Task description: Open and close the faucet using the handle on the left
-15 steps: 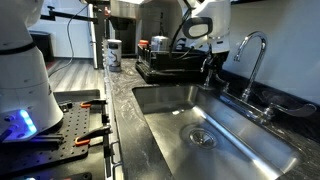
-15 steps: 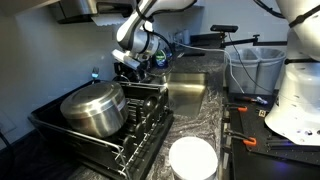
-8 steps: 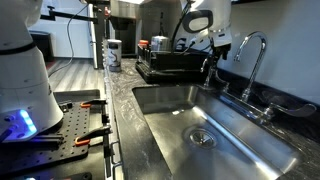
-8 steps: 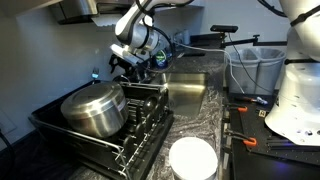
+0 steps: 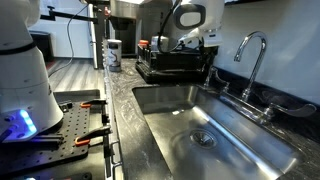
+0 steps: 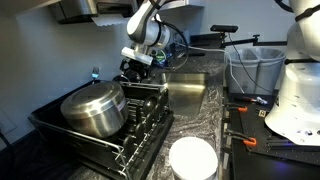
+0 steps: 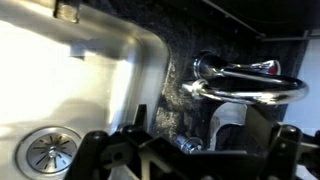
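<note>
Now the pincer has lifted, spread and empty — the handle lies free below it, so closing looks done.

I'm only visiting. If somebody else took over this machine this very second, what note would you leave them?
Gripper: open, holding nothing, hovering above the back of the sink, apart from the faucet.
Handle: on the counter beside the faucet's base, nothing touching it.
Done: cannot tell; no water is seen running.
Left: probably just move the arm away from the handle.
</note>
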